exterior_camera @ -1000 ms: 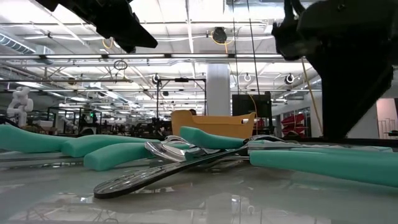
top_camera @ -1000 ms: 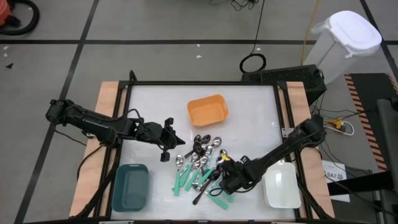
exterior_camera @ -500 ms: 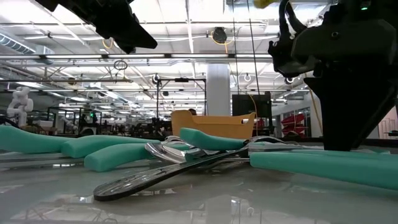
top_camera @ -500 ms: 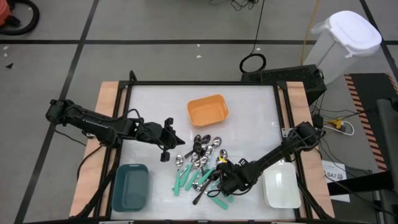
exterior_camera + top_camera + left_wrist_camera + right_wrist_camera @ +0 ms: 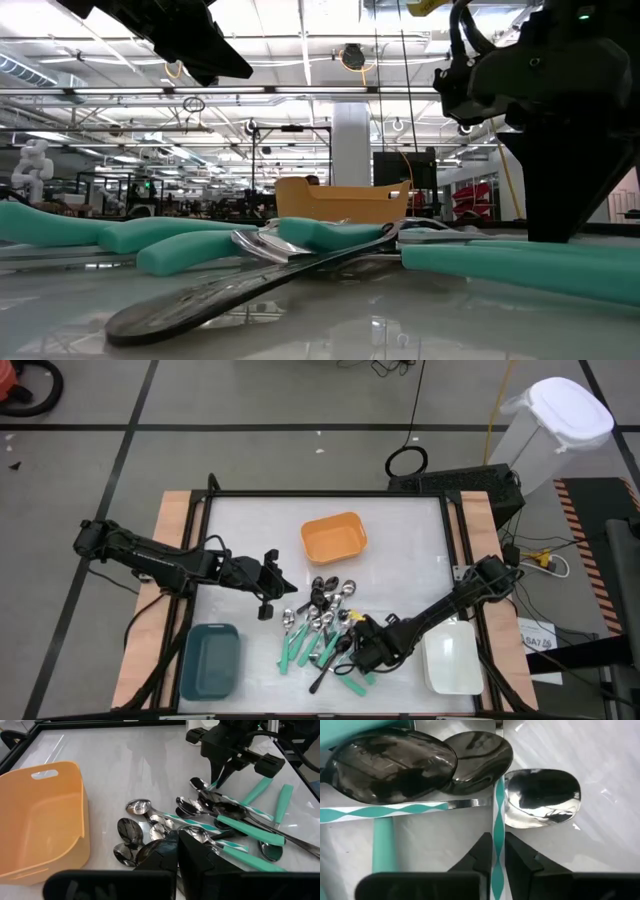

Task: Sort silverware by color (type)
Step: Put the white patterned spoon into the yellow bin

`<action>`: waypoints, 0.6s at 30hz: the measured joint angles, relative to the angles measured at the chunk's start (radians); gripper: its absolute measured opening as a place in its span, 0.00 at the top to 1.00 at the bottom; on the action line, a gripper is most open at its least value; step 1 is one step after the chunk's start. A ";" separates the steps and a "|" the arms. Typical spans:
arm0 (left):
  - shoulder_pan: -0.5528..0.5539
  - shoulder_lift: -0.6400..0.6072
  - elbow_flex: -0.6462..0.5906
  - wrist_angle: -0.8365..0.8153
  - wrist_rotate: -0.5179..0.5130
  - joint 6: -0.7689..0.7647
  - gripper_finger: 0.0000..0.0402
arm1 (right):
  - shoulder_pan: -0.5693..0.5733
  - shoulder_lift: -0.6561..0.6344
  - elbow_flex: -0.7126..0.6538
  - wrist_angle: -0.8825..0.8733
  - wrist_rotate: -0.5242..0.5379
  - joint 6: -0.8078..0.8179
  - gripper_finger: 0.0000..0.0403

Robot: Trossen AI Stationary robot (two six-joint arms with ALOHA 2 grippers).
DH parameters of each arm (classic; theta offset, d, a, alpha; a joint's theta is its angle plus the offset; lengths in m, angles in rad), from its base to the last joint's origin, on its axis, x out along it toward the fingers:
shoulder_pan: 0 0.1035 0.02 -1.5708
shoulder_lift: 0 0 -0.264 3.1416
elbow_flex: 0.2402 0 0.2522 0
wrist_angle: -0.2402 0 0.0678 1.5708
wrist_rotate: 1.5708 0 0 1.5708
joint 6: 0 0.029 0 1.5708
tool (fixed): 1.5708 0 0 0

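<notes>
Right gripper (image 5: pixel 494 857) jaws clenched on the thin striped handle of a teal spoon (image 5: pixel 540 800) in the spoon pile (image 5: pixel 325 635) mid-worktop, left gripper (image 5: pixel 268 585) clenched empty nearby; risk: overlapping neighbours may drag along or the handle slip.

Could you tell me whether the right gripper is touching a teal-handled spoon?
Touching: in the right wrist view, the right gripper fingers pinch the teal-handled spoon by its handle.

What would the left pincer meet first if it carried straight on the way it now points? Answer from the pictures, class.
Probably the near edge of the spoon pile. The left pincer, shut, hovers above the table pointing at it; in its wrist view a shiny silver spoon bowl lies just ahead. Its height is unclear, so it might pass over.
</notes>
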 joint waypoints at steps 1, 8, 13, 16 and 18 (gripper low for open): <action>0.000 0.000 0.000 0.000 0.000 0.000 0.96 | 0.000 -0.009 -0.001 -0.004 -0.002 0.000 0.94; 0.000 0.000 0.000 -0.001 0.000 0.000 0.96 | 0.000 -0.108 -0.002 -0.104 0.012 -0.007 0.91; 0.000 0.000 0.000 0.000 0.000 0.001 0.96 | -0.002 -0.195 -0.002 -0.145 0.111 -0.125 0.93; 0.000 0.000 0.000 0.000 -0.009 0.013 0.96 | -0.015 -0.254 -0.001 -0.163 0.185 -0.220 0.93; 0.000 0.000 0.000 0.000 -0.027 0.035 0.96 | -0.027 -0.295 -0.001 -0.163 0.235 -0.287 0.93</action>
